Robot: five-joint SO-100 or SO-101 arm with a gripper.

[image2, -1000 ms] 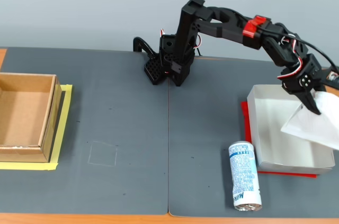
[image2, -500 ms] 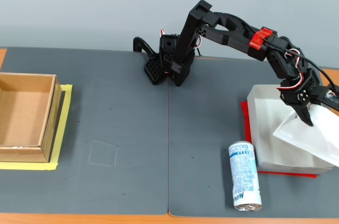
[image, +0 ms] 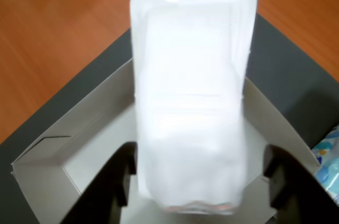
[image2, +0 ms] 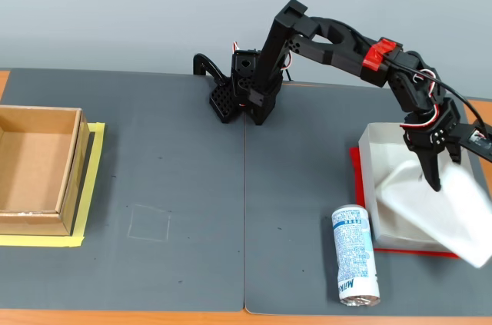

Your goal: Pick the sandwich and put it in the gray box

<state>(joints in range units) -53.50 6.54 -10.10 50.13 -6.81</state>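
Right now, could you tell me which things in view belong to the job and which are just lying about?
Belong to the job:
- sandwich, being released by the gripper, jaws opening
- gray box

Just lying about:
- blue-and-white can
- brown cardboard box

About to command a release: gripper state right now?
Gripper: opening, releasing the sandwich over the gray box.

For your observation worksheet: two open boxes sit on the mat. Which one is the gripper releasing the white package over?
The gray box at the fixed view's right, shallow and pale on a red sheet. The gripper is releasing the sandwich over it; the deeper brown box sits far left.
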